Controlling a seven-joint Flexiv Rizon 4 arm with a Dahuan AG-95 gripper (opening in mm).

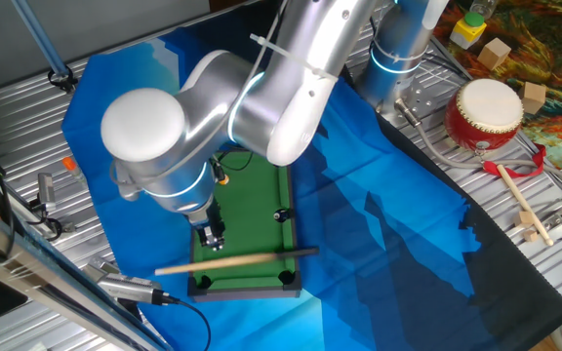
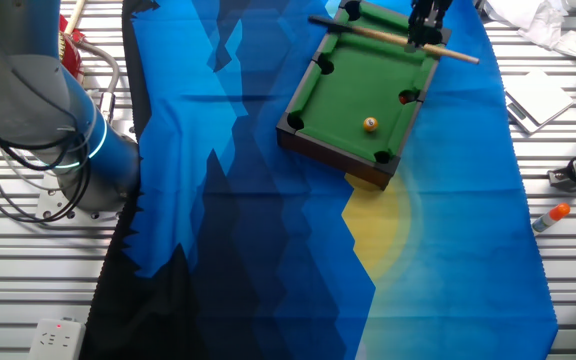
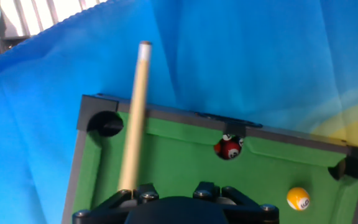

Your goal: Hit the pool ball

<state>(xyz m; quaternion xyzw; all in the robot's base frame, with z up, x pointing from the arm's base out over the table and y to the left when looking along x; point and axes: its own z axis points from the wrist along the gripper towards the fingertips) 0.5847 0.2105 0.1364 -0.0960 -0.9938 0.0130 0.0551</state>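
The gripper (image 2: 427, 32) was near the cue stick (image 2: 393, 38), jaws not closed on it, at one end of the toy pool table (image 2: 313, 105). The stick lay crosswise, and the pool ball (image 2: 370, 124) sat on the felt near the opposite end, well apart from the stick.

Green felt showing on toy pool table (image 2: 353, 85); orange pool ball (image 2: 370, 124) bearing pale spot; cloth (image 2: 248, 200) showing blue facets, yellow patch

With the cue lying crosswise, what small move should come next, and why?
Probably turn the cue toward the orange pool ball: it lies loose across the pool table's end, pointing along the rail, not at the ball.
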